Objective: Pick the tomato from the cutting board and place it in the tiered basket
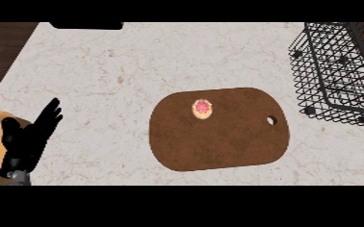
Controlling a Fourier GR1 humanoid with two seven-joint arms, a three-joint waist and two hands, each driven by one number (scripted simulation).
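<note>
Nothing's done yet: our small red-and-yellow tomato (202,108) sits untouched on the brown rounded wooden cutting board (220,142), black wire tiered basket (334,72) waiting, left hand (28,137) resting, fingers straight.

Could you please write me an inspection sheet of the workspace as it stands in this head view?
Surface: pale marbled counter, with a dark strip of wood along its upper left edge.
Job's things: a small tomato lies on the upper part of the brown cutting board, untouched; the black wire tiered basket stands at the right edge, apart from the board.
Clutter: a dark object at the top edge, cut off, cannot be identified; an orange-tan thing shows partly behind the left hand.
Hands: left hand rests open at the lower left, fingers up; right hand not in view.
Cables: nothing seen.
Surroundings: nothing seen beyond the counter.
</note>
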